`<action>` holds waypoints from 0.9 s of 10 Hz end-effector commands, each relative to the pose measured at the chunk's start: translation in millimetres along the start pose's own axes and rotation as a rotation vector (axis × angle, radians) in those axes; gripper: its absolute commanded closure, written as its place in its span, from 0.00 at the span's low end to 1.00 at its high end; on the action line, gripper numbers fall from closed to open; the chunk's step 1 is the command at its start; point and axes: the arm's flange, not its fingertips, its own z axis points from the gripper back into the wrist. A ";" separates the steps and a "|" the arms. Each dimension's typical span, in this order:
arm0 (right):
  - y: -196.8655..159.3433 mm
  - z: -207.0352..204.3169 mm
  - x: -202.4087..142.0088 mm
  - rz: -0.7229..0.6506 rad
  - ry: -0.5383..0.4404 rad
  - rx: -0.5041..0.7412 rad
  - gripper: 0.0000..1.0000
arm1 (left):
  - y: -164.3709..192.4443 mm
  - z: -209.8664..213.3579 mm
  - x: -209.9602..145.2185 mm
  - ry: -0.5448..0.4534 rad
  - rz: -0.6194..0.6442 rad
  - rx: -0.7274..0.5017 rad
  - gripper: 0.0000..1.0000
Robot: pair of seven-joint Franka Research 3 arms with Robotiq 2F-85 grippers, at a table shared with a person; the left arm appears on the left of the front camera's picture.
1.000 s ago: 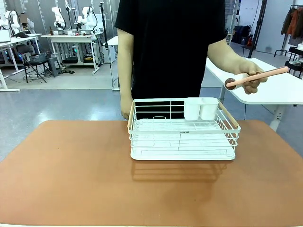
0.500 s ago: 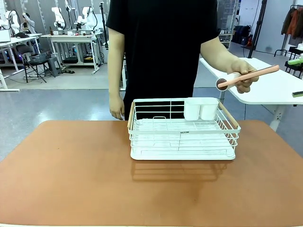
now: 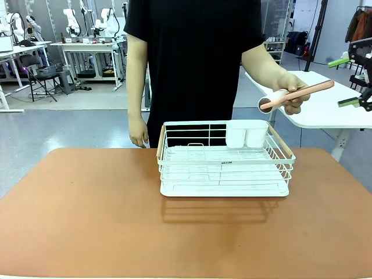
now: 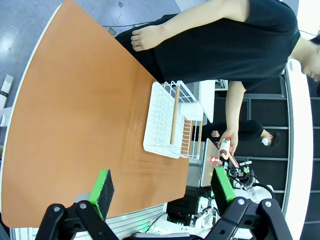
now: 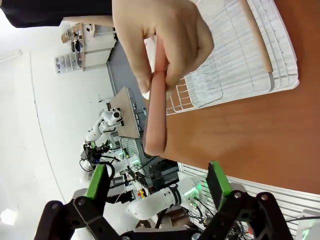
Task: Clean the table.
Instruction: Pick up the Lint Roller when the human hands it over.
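Note:
The terracotta table carries a white wire rack at its middle. A person at the far side holds a pink-handled tool with a white round head in one hand, above the rack's right end. My right gripper comes in at the right edge, open, its green pads just right of the handle's tip. In the right wrist view the pink handle hangs from the hand just above my open right gripper. My left gripper is open, high over the table.
Two white cups stand in the rack's far right corner. The person's other hand hangs at the table's far edge. A white-topped table stands behind on the right. The rack sits far from my left gripper.
My right gripper has come into the front view from the right edge. The person has shifted left, and the hand with the pink handle has moved slightly left.

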 end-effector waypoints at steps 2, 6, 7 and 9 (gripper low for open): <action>-8.9 8.9 -2.6 0.018 0.009 0.021 0.00 | 1.9 4.1 0.3 0.009 -0.025 -0.009 0.00; -6.9 11.3 1.1 -0.005 -0.005 0.022 0.00 | 1.9 4.1 0.3 0.009 -0.025 -0.009 0.00; 3.6 11.7 -4.2 -0.023 -0.053 0.035 0.00 | 1.9 4.1 0.3 0.009 -0.025 -0.009 0.00; 13.2 3.8 -6.3 -0.097 -0.153 -0.096 0.00 | 1.9 4.1 0.3 0.009 -0.025 -0.009 0.00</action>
